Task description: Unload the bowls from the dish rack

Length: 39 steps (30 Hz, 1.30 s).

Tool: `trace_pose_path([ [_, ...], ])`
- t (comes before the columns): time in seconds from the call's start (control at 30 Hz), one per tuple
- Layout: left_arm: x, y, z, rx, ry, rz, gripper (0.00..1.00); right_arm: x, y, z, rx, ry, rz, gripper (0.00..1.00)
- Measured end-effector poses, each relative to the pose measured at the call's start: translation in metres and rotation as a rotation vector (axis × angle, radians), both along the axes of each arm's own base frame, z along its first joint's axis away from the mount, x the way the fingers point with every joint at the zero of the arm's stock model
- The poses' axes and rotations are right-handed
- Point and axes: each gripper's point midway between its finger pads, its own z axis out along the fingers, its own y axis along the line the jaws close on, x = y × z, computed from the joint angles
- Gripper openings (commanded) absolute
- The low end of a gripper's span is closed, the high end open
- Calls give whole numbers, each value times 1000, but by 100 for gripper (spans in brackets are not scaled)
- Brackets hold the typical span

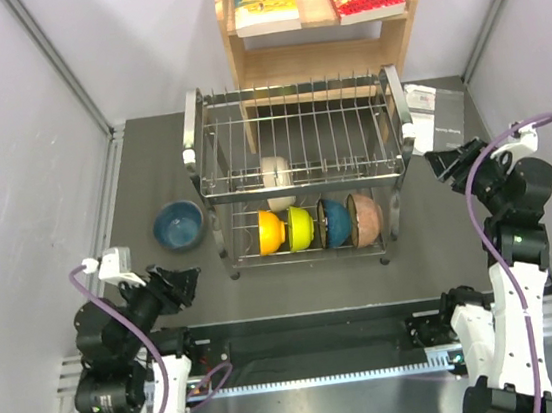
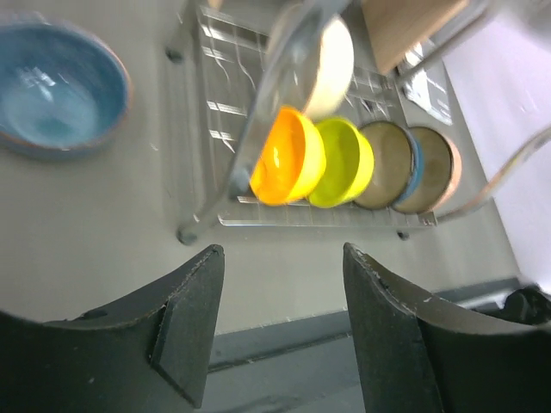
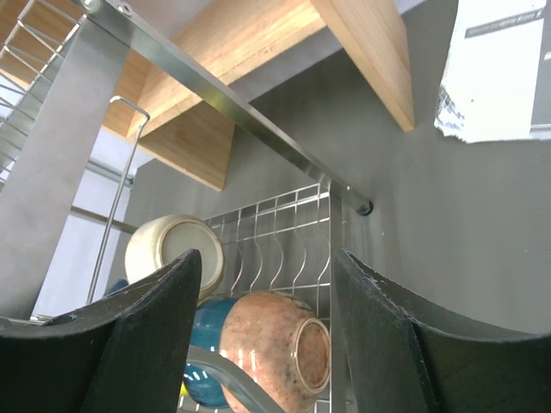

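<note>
Large blue bowl (image 1: 179,224) sat left of dish rack (image 1: 291,124), unloaded; five more bowls (image 1: 310,225) stood edgewise inside, propped by wires. I had left gripper (image 2: 282,254) and right gripper (image 3: 267,258) spread, empty, flanking it.

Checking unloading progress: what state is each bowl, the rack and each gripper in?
Large light blue glossy bowl: unloaded, upright on the table, empty.
Orange glossy bowl: on edge in the lower tier.
Lime-yellow bowl: same, beside orange.
Teal-blue bowl: same, next along.
Pinkish-tan bowl: same, right end.
Cream-white bowl: on edge in rack, apart from that row.
Silver wire dish rack: holds five bowls.
Left gripper: open, empty.
Right gripper: open, empty.
</note>
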Motion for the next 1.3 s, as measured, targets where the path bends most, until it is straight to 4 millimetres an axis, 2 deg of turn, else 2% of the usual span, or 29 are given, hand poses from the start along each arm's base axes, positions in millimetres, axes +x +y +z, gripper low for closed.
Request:
trace_pose_path([
  [0.13, 10, 13, 25, 70, -16, 45, 62, 0, -1, 4, -22, -18, -4, 63],
  [0.2, 18, 17, 30, 105, 2, 50, 62, 0, -1, 5, -29, -24, 0, 63],
  [0.27, 28, 18, 29, 129, 40, 44, 62, 1, 0, 7, -32, -36, 7, 63],
  [0.47, 57, 4, 18, 141, 124, -57, 63, -2, 14, 15, -47, -75, 80, 66],
  [0.53, 63, 1, 13, 144, 135, -86, 64, -7, 21, 17, -54, -86, 109, 73],
  [0.87, 88, -14, -6, 132, 133, -176, 64, -38, 46, 28, -79, -119, 199, 70],
  [1.1, 116, -20, -13, 135, 140, -219, 64, -54, 58, 17, -81, -103, 246, 70],
  [1.3, 137, -23, -21, 140, 158, -240, 64, -60, 64, -22, -66, -36, 278, 69],
])
